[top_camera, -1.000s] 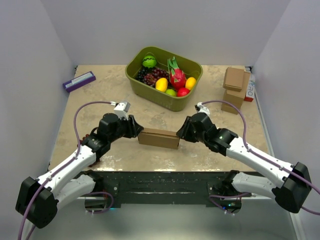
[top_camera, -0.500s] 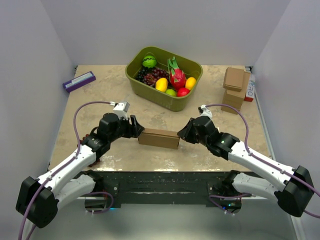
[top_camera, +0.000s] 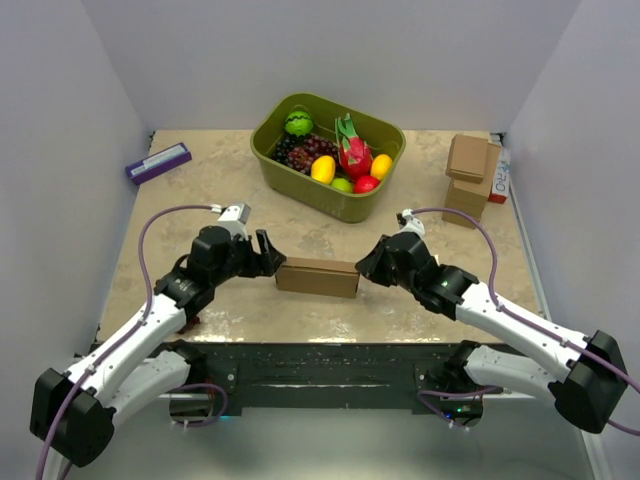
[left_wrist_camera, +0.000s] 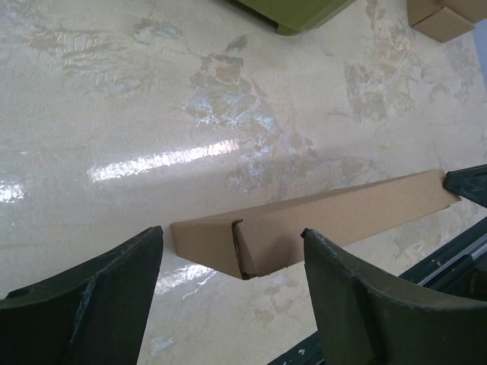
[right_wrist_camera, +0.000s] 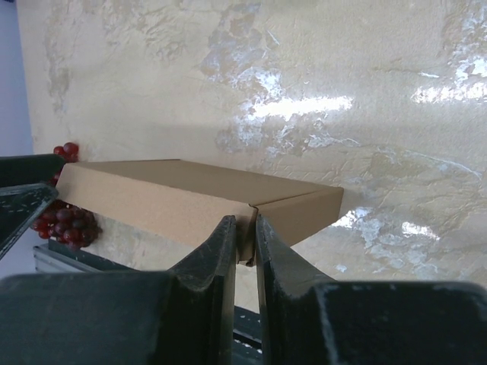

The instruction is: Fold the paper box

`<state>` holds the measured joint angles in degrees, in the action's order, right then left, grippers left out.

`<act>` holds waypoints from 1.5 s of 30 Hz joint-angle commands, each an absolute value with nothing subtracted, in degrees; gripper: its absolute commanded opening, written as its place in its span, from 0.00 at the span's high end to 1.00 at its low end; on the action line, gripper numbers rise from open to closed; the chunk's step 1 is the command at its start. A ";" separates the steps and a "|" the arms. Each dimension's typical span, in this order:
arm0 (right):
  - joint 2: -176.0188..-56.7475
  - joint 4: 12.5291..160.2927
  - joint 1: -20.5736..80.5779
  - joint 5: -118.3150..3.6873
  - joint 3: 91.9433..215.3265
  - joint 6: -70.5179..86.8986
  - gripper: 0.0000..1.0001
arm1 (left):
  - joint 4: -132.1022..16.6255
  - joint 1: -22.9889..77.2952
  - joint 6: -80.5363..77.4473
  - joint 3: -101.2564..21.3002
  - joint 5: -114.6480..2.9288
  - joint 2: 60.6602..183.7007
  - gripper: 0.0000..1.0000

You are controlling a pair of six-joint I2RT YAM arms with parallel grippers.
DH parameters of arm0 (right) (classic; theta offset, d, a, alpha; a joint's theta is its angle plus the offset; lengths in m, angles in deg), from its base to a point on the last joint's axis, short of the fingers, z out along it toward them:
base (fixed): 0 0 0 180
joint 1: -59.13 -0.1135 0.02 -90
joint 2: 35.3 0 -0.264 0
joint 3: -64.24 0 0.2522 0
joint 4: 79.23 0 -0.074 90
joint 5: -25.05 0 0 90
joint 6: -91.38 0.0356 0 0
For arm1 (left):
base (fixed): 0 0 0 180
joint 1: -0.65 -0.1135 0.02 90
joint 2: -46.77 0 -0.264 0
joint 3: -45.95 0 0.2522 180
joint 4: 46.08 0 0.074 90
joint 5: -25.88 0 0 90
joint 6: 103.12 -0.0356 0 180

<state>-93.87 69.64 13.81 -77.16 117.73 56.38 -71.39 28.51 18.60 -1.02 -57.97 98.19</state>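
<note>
Brown cardboard, already closed into a thin flat box (top_camera: 317,277), was seen held up above the table (top_camera: 200,200) just in front of the arms, between the two grippers and well short of the green bin (top_camera: 320,195) of fruit behind it. The left gripper (top_camera: 268,255) was found drawn back a little from the box's left end, which it had been touching half a second earlier. Its fingers (left_wrist_camera: 91,304) were spread wide, with that end framed between them and touched by neither. A tucked flap and a dark slit could be made out there, so the end was judged not fully seated. The right gripper (top_camera: 366,268) was unchanged over the same half second: its fingers (right_wrist_camera: 205,266) were pressed almost together, and the thin edge at the box's right end was pinched between them. The box itself had not been shifted. The release on the left was judged to mean that the push on that side was over, while the box was steadied from the right. The folding was judged nearly done, with only the left flap left to be pressed home
</note>
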 commanded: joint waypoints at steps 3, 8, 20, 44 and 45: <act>-96.39 61.61 13.78 -78.67 115.35 54.11 0.90 | -70.83 27.37 21.51 -0.68 -57.62 95.73 0.22; -96.12 61.43 13.78 -78.58 115.35 54.20 0.90 | -70.65 27.02 21.86 1.16 -57.00 95.29 0.30; -95.59 60.81 13.78 -78.67 115.35 53.85 0.91 | -68.89 27.02 24.40 7.75 -54.98 94.41 0.61; -92.52 60.73 13.60 -75.60 112.90 52.26 1.00 | -61.16 27.11 28.36 18.47 -52.61 94.85 0.91; -92.43 60.73 13.60 -75.42 112.02 52.35 1.00 | -60.81 27.11 28.62 19.44 -52.61 94.76 0.91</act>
